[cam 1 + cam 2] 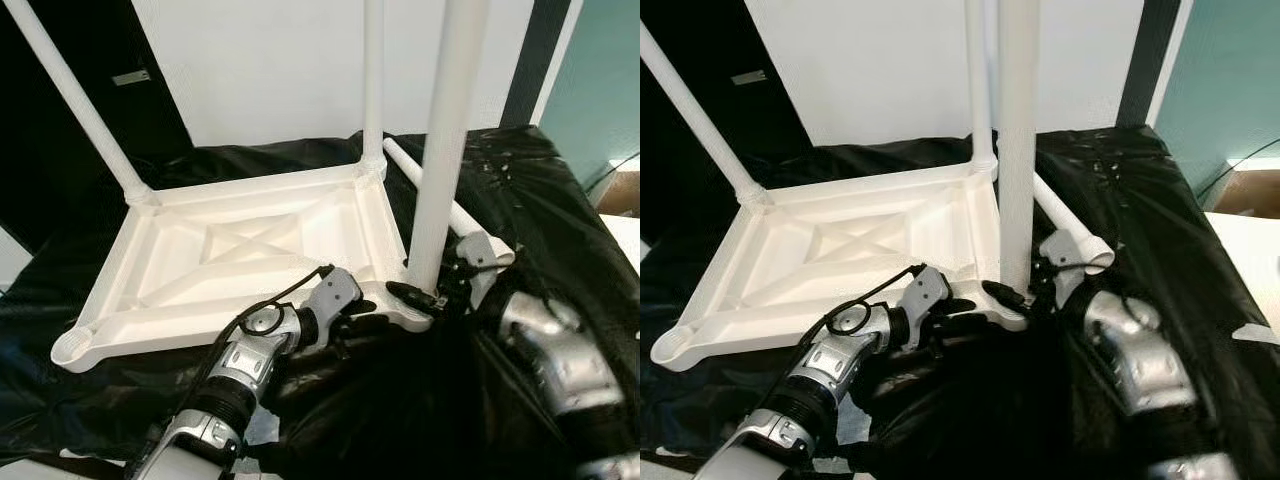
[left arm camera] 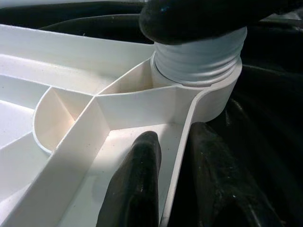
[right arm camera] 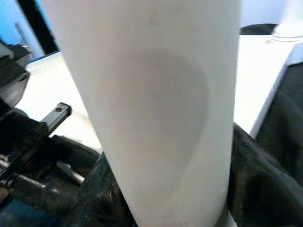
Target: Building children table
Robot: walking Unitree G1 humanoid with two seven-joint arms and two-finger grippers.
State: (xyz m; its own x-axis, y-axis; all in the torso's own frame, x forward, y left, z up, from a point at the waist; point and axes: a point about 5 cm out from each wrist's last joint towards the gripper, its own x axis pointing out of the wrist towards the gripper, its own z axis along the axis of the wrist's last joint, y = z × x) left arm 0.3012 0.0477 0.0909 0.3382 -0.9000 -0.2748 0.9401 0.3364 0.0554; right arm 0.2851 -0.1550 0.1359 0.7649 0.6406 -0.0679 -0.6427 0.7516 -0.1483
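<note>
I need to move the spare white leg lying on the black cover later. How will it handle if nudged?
The spare leg is a smooth round tube lying flat, so it would probably roll. It looks like hollow plastic, likely light and stiff. The crumpled black cover may slow it.

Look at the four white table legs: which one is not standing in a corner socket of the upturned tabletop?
The loose leg lying on the black cover to the right of the tabletop; the other three stand upright in corners.

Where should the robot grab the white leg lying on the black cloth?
Around the middle of the loose leg, coming down from above, pinching across it. It lies flat, a smooth round tube. The right gripper holds the upright leg, the left gripper the table.
</note>
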